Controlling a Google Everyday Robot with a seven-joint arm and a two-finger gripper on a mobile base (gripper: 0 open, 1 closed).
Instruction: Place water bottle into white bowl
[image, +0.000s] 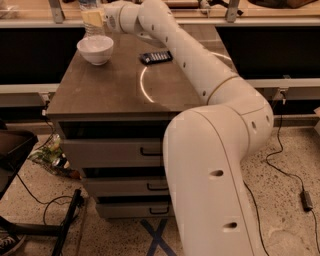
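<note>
The white bowl (95, 50) sits on the far left corner of the brown table (105, 92). My gripper (101, 18) is at the end of the long white arm, stretched over the table to the top left of the camera view. It is shut on the water bottle (91, 24), a clear ribbed bottle with a pale label band. The bottle is held upright just above the bowl's far rim. The bottle's cap is cut off by the top edge of the view.
A flat black device (156, 57) lies on the table right of the bowl. Drawers (125, 150) are under the tabletop. A wooden shelf rail (260, 21) runs behind the table. Cables (285, 175) and a black stand (30, 230) are on the floor.
</note>
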